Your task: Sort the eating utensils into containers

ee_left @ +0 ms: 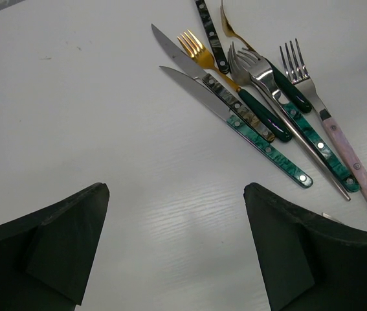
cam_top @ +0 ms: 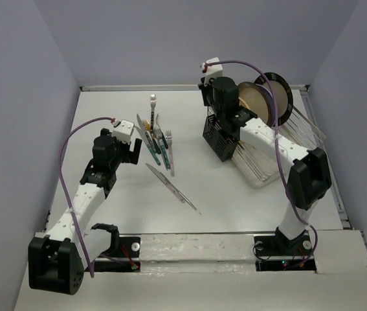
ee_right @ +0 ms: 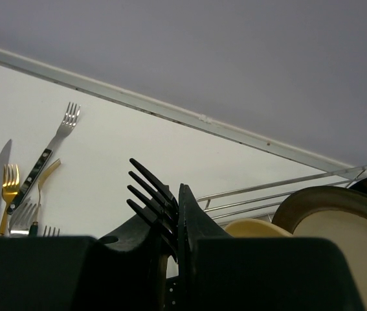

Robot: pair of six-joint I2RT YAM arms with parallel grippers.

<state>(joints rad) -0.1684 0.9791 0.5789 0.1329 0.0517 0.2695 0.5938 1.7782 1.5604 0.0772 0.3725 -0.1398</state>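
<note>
Utensils [cam_top: 158, 138] are lying in a loose bunch on the table [cam_top: 105, 110], well to the left of the caddy [cam_top: 221, 145]. The left gripper [cam_top: 132, 153] is hovering just short of them, on the side away from the caddy. Its jaws are standing as wide apart as they go and are gripping nothing; only bare tabletop is showing between them in the left wrist view.

Just ahead of those open fingers, the bunch is fanning out side by side, several pieces touching or overlapping. Among them are a gold fork [ee_left: 199, 52], a green knife [ee_left: 264, 144], a steel fork [ee_left: 280, 103] and a pink fork [ee_left: 340, 141].

The right gripper [cam_top: 207, 87] is hanging directly over the caddy, its fingers nearly closed and pinching a dark fork [ee_right: 149, 194]. The tines are sticking out past the fingertips in the right wrist view. How far the handle is reaching into the caddy cannot be told.

Farther out, a fork [cam_top: 152, 105] is lying to the caddy's left, at the far end of the bunch. Two pieces are resting diagonally together, left of the caddy and nearer the arms.

A rack [cam_top: 270, 162] is sitting just beside the caddy on its right, with plates [cam_top: 261, 103] standing upright in it.
</note>
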